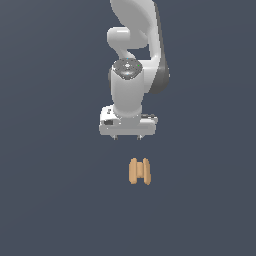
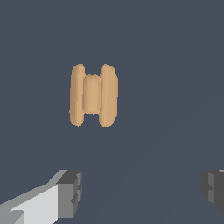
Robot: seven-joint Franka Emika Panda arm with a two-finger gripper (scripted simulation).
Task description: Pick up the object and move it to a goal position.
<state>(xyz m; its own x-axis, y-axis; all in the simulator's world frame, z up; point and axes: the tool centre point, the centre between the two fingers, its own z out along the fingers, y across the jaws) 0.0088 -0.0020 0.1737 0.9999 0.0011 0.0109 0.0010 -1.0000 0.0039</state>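
The flat dark slate-blue ground (image 1: 50,200) fills both views, plain and uniform. Over it, the white jointed Franka arm (image 1: 135,40) comes in from the upper edge of the exterior view and bends downward, its thick white wrist link upright and its dark round cap facing the camera. At its end the broad white gripper (image 1: 128,136) hangs pointing at the ground, its two short fingertips only just showing under the palm.

In the wrist view the two dark grey finger pads (image 2: 70,192) stand far apart, spread wide with only bare ground between them; they hold nothing.

The small tan-orange spool-like object (image 1: 139,171), two thick rounded ribs joined by a narrower middle, lies on the ground below the gripper in the exterior view and slightly toward that view's right. It is apart from the fingers, untouched, and narrower than the gripper. The ground around the object is open on every side.
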